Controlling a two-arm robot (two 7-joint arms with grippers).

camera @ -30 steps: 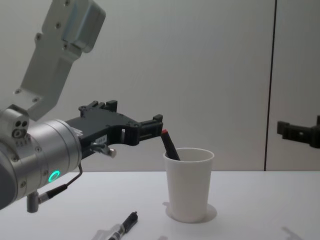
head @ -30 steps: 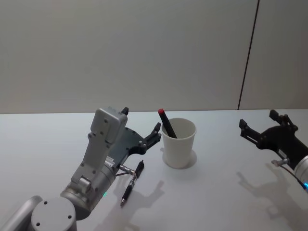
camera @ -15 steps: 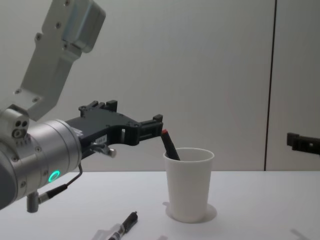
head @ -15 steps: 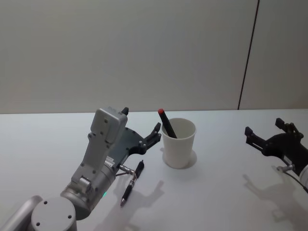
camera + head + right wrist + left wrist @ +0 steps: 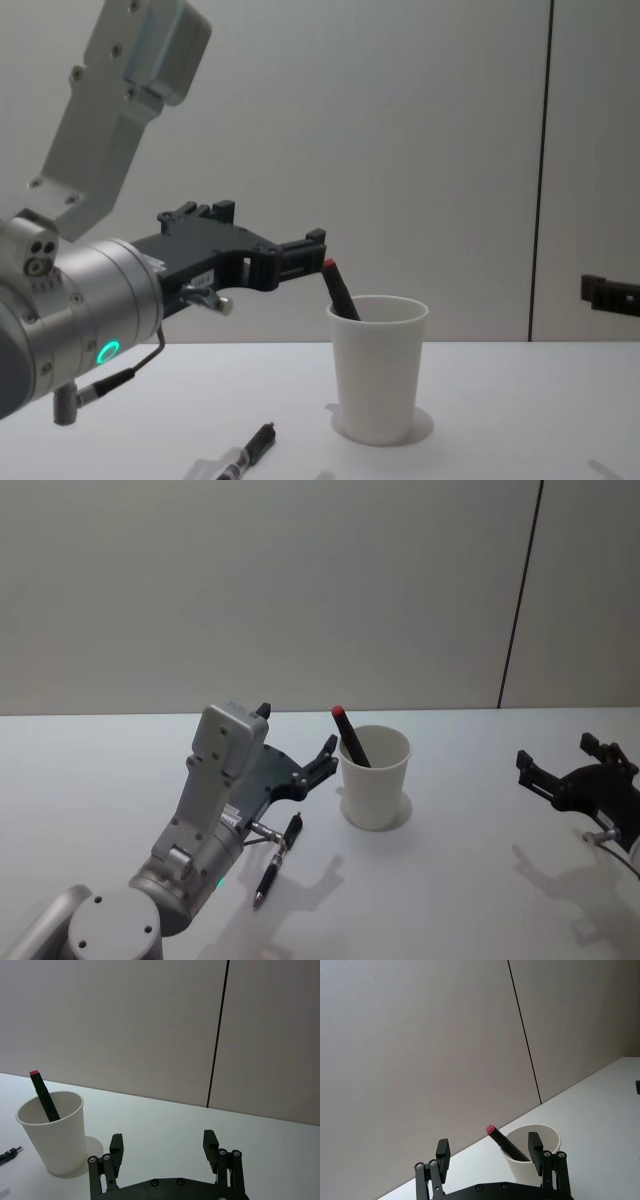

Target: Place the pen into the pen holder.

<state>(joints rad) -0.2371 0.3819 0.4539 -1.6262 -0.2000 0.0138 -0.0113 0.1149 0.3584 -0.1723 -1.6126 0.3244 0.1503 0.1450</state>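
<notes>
The pen holder (image 5: 375, 785), a white paper cup, stands mid-table, also in the chest view (image 5: 378, 375) and both wrist views (image 5: 540, 1135) (image 5: 52, 1132). A black pen with a red end (image 5: 348, 736) (image 5: 336, 288) (image 5: 506, 1142) (image 5: 44, 1094) leans inside it. A second black pen (image 5: 276, 856) (image 5: 251, 451) lies flat on the table left of the cup. My left gripper (image 5: 295, 730) (image 5: 489, 1152) hovers open just left of the cup and above the lying pen, holding nothing. My right gripper (image 5: 556, 752) (image 5: 163, 1142) is open and empty far to the right.
A plain white tabletop (image 5: 450, 880) runs back to a grey wall with a dark vertical seam (image 5: 520, 600). The left arm's grey wrist housing (image 5: 125, 90) looms large in the chest view. One right finger (image 5: 605, 293) shows at that view's right edge.
The right gripper has drawn back to the right, away from the cup. The left arm, the cup and both pens have stayed put.
</notes>
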